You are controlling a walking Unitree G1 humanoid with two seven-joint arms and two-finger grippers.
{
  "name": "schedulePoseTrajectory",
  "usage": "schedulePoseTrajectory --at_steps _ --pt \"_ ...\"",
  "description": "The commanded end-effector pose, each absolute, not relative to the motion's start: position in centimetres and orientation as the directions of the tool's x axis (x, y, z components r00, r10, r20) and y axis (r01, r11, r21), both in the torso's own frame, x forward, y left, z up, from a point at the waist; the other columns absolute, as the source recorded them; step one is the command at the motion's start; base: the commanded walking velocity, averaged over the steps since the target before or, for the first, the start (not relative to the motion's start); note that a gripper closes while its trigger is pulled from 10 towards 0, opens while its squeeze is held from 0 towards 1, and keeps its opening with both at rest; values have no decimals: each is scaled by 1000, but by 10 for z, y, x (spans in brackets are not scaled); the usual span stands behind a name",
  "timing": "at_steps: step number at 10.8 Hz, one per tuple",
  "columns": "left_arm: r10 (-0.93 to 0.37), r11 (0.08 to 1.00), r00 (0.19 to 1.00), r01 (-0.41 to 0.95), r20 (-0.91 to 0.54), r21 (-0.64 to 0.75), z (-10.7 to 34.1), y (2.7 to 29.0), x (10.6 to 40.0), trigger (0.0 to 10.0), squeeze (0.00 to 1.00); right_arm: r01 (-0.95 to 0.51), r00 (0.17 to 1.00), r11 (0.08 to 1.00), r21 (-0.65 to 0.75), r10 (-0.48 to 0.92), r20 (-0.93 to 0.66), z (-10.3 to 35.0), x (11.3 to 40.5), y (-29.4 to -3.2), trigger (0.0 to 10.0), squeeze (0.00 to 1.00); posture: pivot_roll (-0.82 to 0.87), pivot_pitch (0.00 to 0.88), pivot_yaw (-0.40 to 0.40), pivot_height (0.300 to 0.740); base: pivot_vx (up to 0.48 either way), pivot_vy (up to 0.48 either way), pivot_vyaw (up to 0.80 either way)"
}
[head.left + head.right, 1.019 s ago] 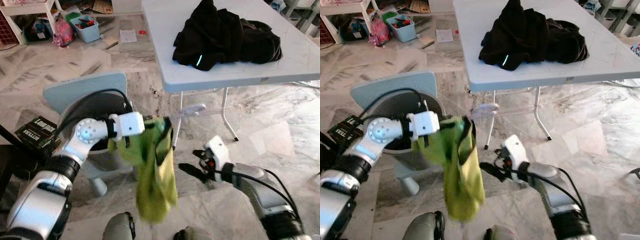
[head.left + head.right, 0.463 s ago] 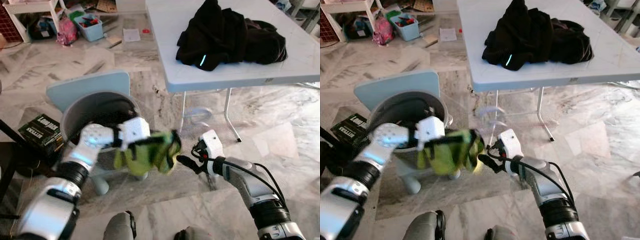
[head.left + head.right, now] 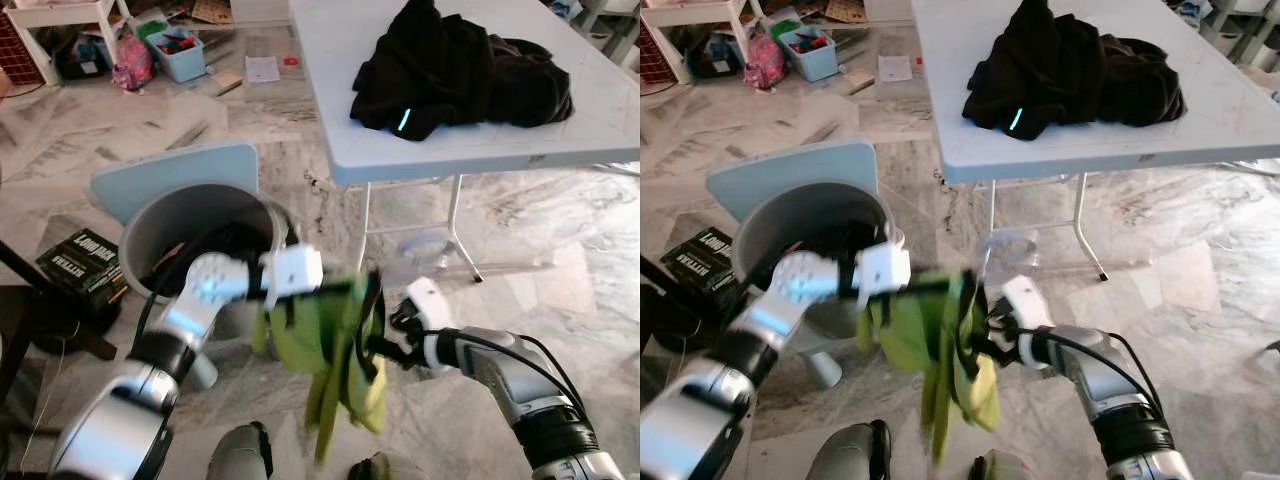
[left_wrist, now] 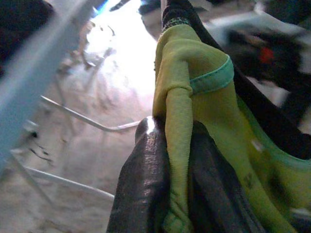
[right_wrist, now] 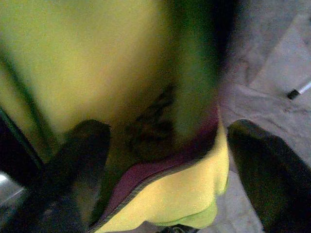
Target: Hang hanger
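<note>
A yellow-green garment (image 3: 340,360) with black trim hangs low over the floor in front of me. My left gripper (image 3: 345,288) is shut on a strap at its top; the left wrist view shows the green strap pinched between the black fingers (image 4: 141,179). My right gripper (image 3: 375,350) reaches in from the right and touches the cloth. In the right wrist view its fingers (image 5: 73,160) stand wide apart, open, with the cloth between them. A blurred clear plastic hanger hook (image 3: 425,243) shows just behind the garment.
A grey bin (image 3: 150,225) with a pale blue chair back behind it (image 3: 170,172) stands behind my left arm. A white folding table (image 3: 330,60) carries a heap of black clothes (image 3: 460,65); its legs (image 3: 460,235) are close behind. A black box (image 3: 85,262) lies on the marble floor.
The garment, bunched up half a second ago, now hangs down long. My left gripper has moved right with it, and the cloth has come in against my right gripper.
</note>
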State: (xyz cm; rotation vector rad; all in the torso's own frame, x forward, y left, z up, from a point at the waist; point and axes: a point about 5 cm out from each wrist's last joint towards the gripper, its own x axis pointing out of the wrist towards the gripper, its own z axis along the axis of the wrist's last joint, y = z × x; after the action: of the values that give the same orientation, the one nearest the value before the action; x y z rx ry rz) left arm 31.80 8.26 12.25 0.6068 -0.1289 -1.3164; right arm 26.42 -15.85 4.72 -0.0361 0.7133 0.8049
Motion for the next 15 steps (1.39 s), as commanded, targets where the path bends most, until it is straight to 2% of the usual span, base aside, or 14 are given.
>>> schedulePoseTrajectory --at_steps 1,2,3,4,6,9,10,12,15 --pt "-930 183 324 819 -175 544 141 86 327 0 0 -695 451 684 221 655 -606 47 260 -159 0 0 -70 109 -10 740 0 0 0" --pt "-908 281 411 738 -78 614 165 90 340 0 0 -706 451 687 174 624 -638 42 258 -165 0 0 -69 107 -16 740 0 0 0" --pt "-900 317 435 706 -34 633 178 92 345 0 0 -700 459 695 162 612 -644 41 259 -166 0 0 -67 106 -20 740 0 0 0" --pt "-894 326 447 684 -23 653 183 94 348 0 0 -691 481 709 140 596 -644 41 262 -166 0 0 -64 104 -24 740 0 0 0" --pt "-889 321 456 670 -30 669 181 95 349 0 0 -616 592 786 41 497 -634 43 280 -174 0 0 -63 99 -27 740 0 0 0" --pt "-880 336 475 630 -5 700 188 101 352 0 0 -542 672 825 -158 313 -671 40 291 -203 0 0 -64 93 -33 740 0 0 0" --pt "-876 339 482 619 -2 708 190 105 353 0 0 -465 708 863 -199 227 -669 38 295 -218 0 0 -62 92 -34 740 0 0 0" --pt "-867 345 499 597 2 724 193 118 352 0 0 -211 783 931 -297 -21 -622 46 302 -265 0 0 -56 89 -35 740 0 0 0" --pt "-866 349 500 598 4 721 190 123 348 0 0 -23 828 935 -355 -181 -531 66 312 -292 0 0 -53 87 -38 740 0 0 0"
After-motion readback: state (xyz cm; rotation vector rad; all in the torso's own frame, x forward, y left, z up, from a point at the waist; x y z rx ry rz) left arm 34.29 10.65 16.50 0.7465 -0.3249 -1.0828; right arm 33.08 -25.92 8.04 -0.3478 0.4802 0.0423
